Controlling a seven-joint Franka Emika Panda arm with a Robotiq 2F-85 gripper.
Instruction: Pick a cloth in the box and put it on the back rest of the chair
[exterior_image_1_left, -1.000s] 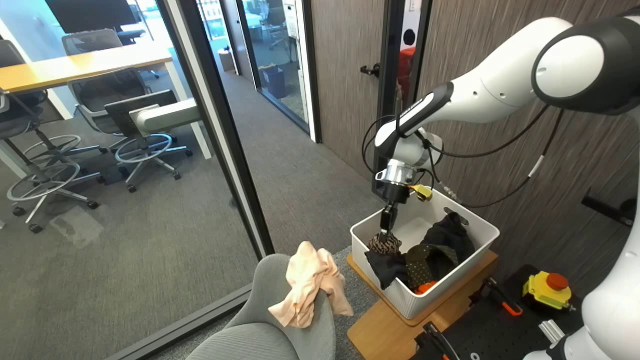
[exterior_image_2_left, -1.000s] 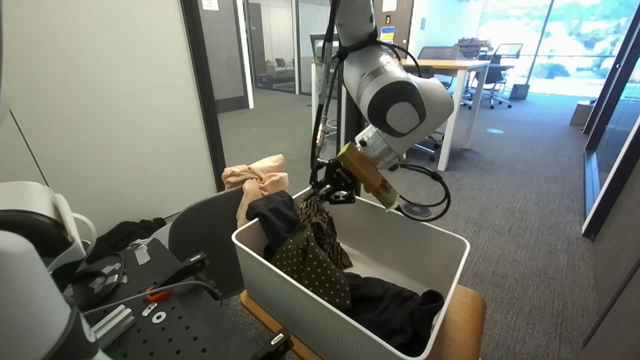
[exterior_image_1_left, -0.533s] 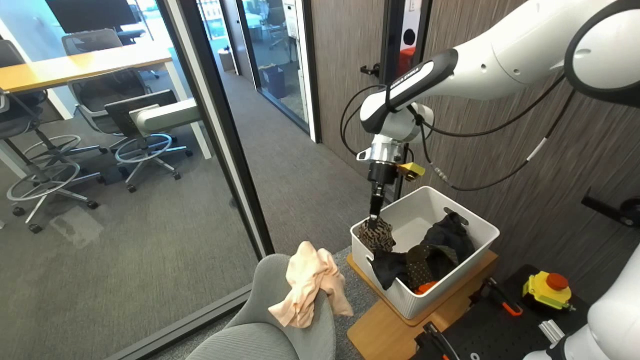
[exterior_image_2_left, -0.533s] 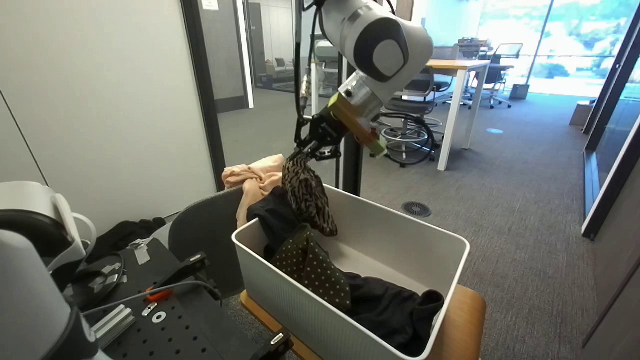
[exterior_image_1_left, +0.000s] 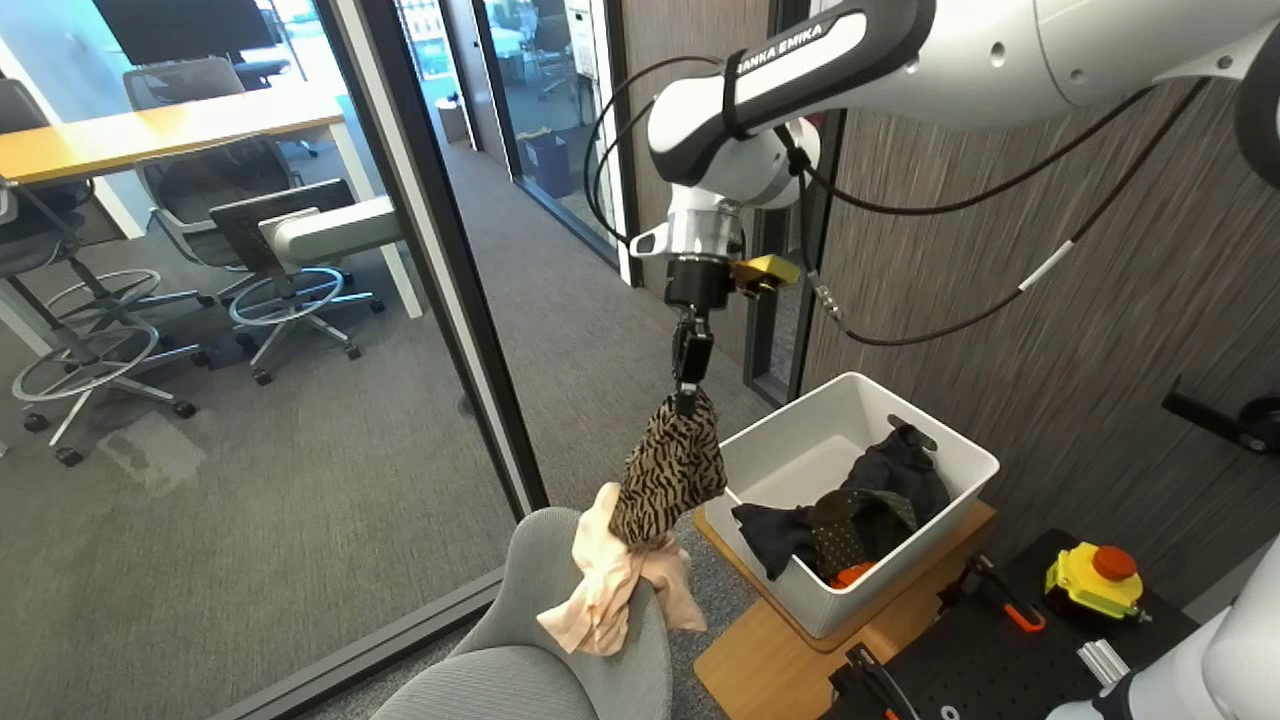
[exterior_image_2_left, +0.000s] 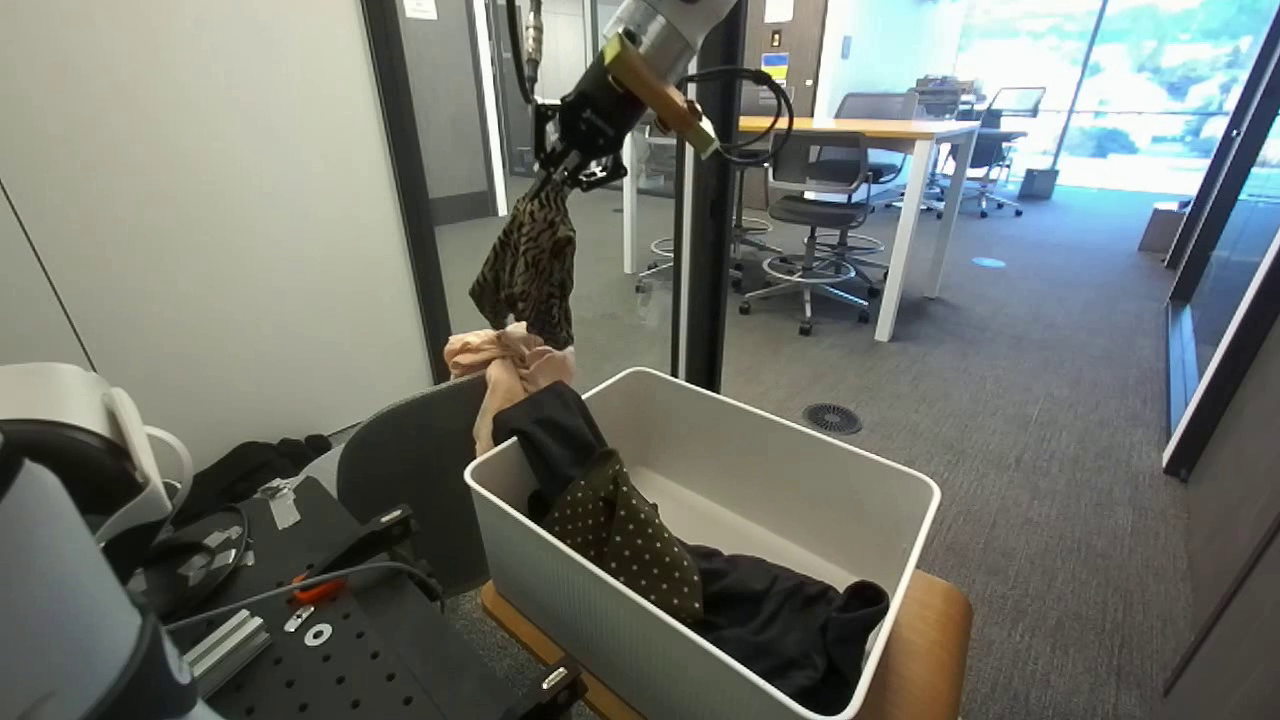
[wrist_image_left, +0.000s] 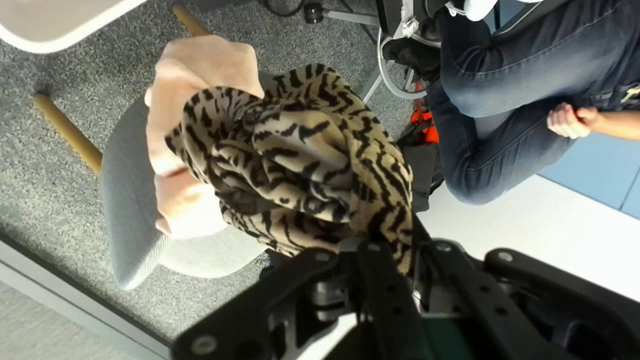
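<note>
Out of the box (exterior_image_2_left: 800, 490) and over the chair (exterior_image_1_left: 515, 688), carrying the striped cloth (exterior_image_1_left: 670, 475) by a gathered pinch at the top! Clamped together on that fabric, by the look of the gripper (exterior_image_1_left: 686, 402). Hanging in a loose cone, broad at the bottom, roughly above the back rest (exterior_image_1_left: 540, 560) and the pink cloth (exterior_image_1_left: 610, 585) draped there. Touching the pink or just short of it? Impossible to tell.

Looks light, soft and limp, judging by all those folds: likely to swing, sag and take any shape offered, with nothing to break. Probably not slippery in the grip, though perhaps apt to slide, cloth on cloth. Best held right there, near an edge, with a good bunch of fabric and a free end below. Down in the box: a spotted cloth (exterior_image_2_left: 625, 550) and a black cloth (exterior_image_2_left: 775, 610).

Picking done, seemingly; laying down, not yet. Next, probably: lower gently, drape the loose end first, release without snagging the pink.
</note>
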